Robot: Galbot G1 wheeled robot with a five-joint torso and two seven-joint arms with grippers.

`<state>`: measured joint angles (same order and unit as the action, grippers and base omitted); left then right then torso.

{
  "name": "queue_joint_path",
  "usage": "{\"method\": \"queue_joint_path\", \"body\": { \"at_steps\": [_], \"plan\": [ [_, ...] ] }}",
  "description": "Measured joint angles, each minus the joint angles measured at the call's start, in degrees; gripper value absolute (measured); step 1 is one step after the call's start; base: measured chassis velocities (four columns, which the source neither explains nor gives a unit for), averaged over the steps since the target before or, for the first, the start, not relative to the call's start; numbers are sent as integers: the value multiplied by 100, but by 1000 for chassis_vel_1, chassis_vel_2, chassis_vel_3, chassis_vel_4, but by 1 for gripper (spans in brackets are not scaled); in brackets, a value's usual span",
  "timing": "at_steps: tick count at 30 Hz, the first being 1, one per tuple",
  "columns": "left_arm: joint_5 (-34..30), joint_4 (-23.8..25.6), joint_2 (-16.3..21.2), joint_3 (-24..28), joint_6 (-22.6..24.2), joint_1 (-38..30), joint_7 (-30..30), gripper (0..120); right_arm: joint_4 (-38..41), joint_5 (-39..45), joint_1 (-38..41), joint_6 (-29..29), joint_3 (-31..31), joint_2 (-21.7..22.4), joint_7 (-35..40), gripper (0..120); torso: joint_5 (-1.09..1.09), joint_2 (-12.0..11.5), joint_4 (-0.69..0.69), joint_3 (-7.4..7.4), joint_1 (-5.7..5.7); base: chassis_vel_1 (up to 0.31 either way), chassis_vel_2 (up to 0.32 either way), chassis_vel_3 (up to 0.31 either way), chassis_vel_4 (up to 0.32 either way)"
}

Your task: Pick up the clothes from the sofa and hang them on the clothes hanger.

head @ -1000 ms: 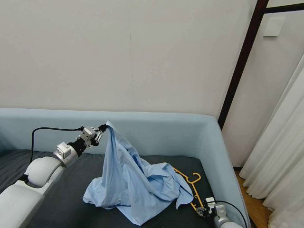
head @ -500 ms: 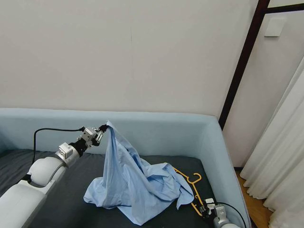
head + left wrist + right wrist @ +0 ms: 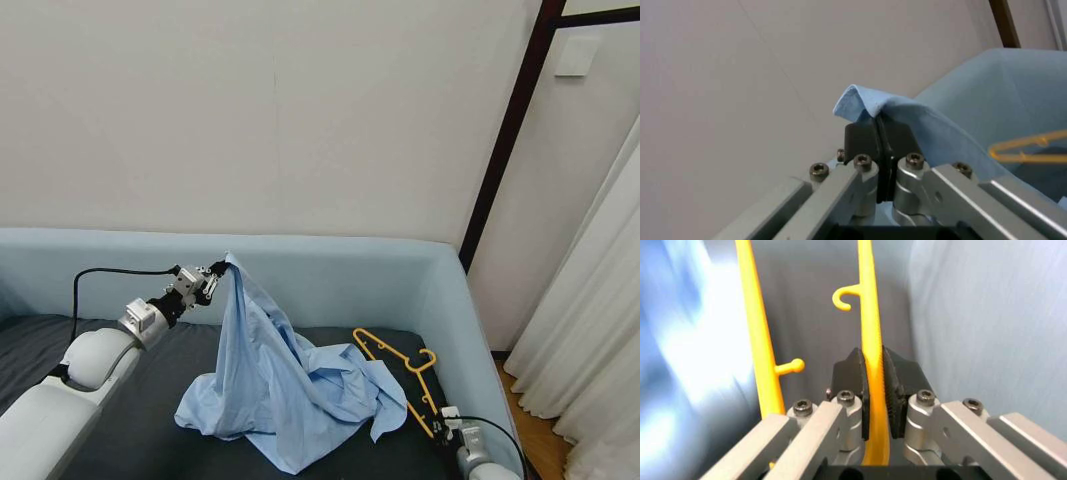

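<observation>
On the sofa [image 3: 350, 265], we judge the shirt [image 3: 270, 380] limp, pinched at its edge by the left claw [image 3: 877, 131]; right claw [image 3: 875, 367] clamps the rigid hanger [image 3: 867, 315].

1. The shirt [image 3: 280, 380] is looking plain light blue, no print at all.
2. The hanger [image 3: 869, 315] is showing up orange-yellow.
3. The sofa [image 3: 330, 280] is sporting a pale blue frame and a dark grey seat [image 3: 165, 370].
4. The wall [image 3: 300, 120] is looking off-white, the door frame [image 3: 505, 140] dark brown, and the curtain [image 3: 590, 350] white.
</observation>
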<state>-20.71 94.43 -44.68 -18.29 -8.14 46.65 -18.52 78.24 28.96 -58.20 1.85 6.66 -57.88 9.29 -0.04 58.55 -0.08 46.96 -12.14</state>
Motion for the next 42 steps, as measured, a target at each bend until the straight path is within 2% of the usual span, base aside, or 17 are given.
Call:
{"method": "queue_joint_path", "body": {
  "at_steps": [2,4,5,7,10,14,16,19,20,24,27,32,35,42],
  "plan": [
    [-33,29,-41,34,18,-24,-14,0,440,37,44,-597,125,117,-40,6,0,0,3,0,0,0,0,0,0],
    [-25,28,-85,37,22,-35,-23,0,669,-235,117,-1454,159,249,-241,6,1,0,1,0,0,0,0,0,0],
    [-25,28,-85,37,22,-35,-23,0,669,-235,117,-1454,159,249,-241,6,1,0,1,0,0,0,0,0,0],
    [-20,1,-144,32,25,-38,-12,0,944,-753,122,-2135,239,404,-653,6,0,0,3,0,0,0,0,0,0],
    [-41,-6,-163,24,24,-38,6,0,1286,-1294,-131,-2687,347,576,-952,6,1,0,0,0,0,0,0,0,0],
    [-82,8,-133,12,-19,-32,-3,0,1617,-1890,-616,-3018,455,580,-967,6,1,0,1,0,0,0,0,0,0],
    [-96,8,-129,12,-22,-46,-5,0,1698,-2074,-752,-3072,494,555,-946,6,1,0,1,0,0,0,0,0,0],
    [-119,-21,-136,20,-24,-124,-9,0,2060,-3305,-1395,-2922,746,498,-664,6,2,0,1,-1,1,0,0,0,0],
    [-119,-21,-136,20,-24,-124,-9,0,2060,-3305,-1395,-2922,746,498,-664,6,2,0,1,-1,1,0,0,0,0],
    [-136,-33,-147,59,-20,-122,0,0,2157,-4783,-1815,-2641,1024,512,-364,6,1,0,0,-1,1,0,0,0,0],
    [-136,38,-162,54,1,-71,2,0,2134,-5342,-1842,-2365,1113,445,-260,6,1,0,1,-1,1,0,0,0,0],
    [-138,170,-211,-20,33,66,19,0,2070,-5563,-1766,-2127,1102,340,-75,6,1,0,3,-1,1,0,0,0,0],
    [-135,275,-237,-61,33,162,25,0,2320,-5432,-1760,-1888,901,359,112,6,1,0,3,-1,1,0,0,0,0],
    [-111,266,-334,-42,37,144,39,0,2701,-5330,-1774,-1886,759,394,127,6,1,0,1,-1,1,0,0,0,0]
  ]
}}
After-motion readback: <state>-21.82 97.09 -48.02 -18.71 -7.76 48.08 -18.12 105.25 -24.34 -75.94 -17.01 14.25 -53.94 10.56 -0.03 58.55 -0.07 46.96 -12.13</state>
